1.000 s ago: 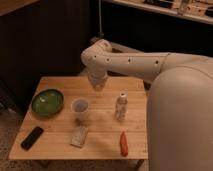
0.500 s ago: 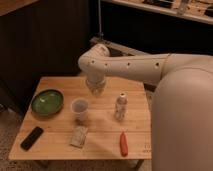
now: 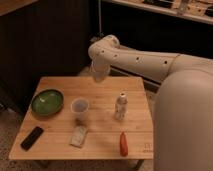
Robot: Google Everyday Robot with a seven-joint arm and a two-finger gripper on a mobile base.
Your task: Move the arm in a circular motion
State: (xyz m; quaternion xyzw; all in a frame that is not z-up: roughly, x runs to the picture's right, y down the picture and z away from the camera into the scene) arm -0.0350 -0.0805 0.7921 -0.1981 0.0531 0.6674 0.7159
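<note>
Dark wood walls stand behind a light wood tabletop [image 3: 102,86]. The robot's white arm [image 3: 140,59] comes in from 3 o'clock, bends at a round joint & points down. Its gripper [image 3: 98,75] hangs in the air over the far edge of the tabletop, at abt 12 o'clock, well above the things. Can't tell if the gripper is spread or pressed together. A green bowl [image 3: 47,102] sits at 9 o'clock. A clear cup [image 3: 79,106] stands near the middle, just beside the bowl. A small white bottle [image 3: 120,106] stands upright toward 3 o'clock. A black phone [image 3: 31,138] lies at 8 o'clock by the front corner. A pale packet [image 3: 78,136] lies at abt 6 o'clock, w/ a red veg [image 3: 123,144] at 5 o'clock near the front edge.
</note>
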